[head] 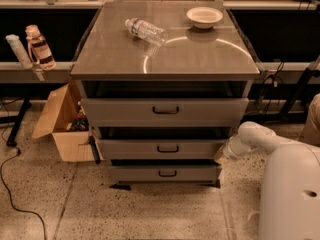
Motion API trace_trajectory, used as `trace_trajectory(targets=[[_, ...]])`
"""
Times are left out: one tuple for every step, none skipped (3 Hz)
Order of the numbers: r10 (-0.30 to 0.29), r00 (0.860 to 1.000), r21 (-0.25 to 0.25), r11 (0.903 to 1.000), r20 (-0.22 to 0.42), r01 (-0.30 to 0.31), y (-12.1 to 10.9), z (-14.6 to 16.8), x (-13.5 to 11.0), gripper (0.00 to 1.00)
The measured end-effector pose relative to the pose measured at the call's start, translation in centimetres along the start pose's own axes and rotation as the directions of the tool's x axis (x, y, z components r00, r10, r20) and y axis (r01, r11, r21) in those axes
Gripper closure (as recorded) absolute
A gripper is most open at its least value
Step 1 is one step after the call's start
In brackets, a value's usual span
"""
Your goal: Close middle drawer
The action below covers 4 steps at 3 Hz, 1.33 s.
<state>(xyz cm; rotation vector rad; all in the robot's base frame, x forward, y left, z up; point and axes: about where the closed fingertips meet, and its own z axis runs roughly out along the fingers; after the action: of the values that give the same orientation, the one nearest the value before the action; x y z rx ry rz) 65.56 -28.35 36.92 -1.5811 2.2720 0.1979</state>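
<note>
Warm, dim light falls from above. A curved glare (210, 40) shines on the bench (115, 59). It is dark under the bench top. The gripper (221, 155) is at the right end of the middle drawer (130, 149).

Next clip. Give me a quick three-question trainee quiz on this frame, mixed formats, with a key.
1. True or false: the middle drawer is fully shut.
2. Where is the gripper? A) at the bottom drawer's handle B) at the middle drawer's right end C) inside the cardboard box
3. Fill in: the plastic bottle on the cabinet top lies on its ____.
Key: 1 false; 2 B; 3 side.
</note>
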Motion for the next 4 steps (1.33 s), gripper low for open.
trace_trajectory(targets=[[0.0, 1.0, 0.0, 1.0, 0.0, 0.0, 0.0, 0.0, 0.0, 0.81], [0.0, 1.0, 0.0, 1.0, 0.0, 0.0, 0.0, 0.01, 0.0, 0.58], [0.0, 1.0, 0.0, 1.0, 0.0, 0.0, 0.0, 0.01, 0.0, 0.61], [0.0, 1.0, 0.0, 1.0, 0.0, 0.0, 0.01, 0.01, 0.0, 0.92]])
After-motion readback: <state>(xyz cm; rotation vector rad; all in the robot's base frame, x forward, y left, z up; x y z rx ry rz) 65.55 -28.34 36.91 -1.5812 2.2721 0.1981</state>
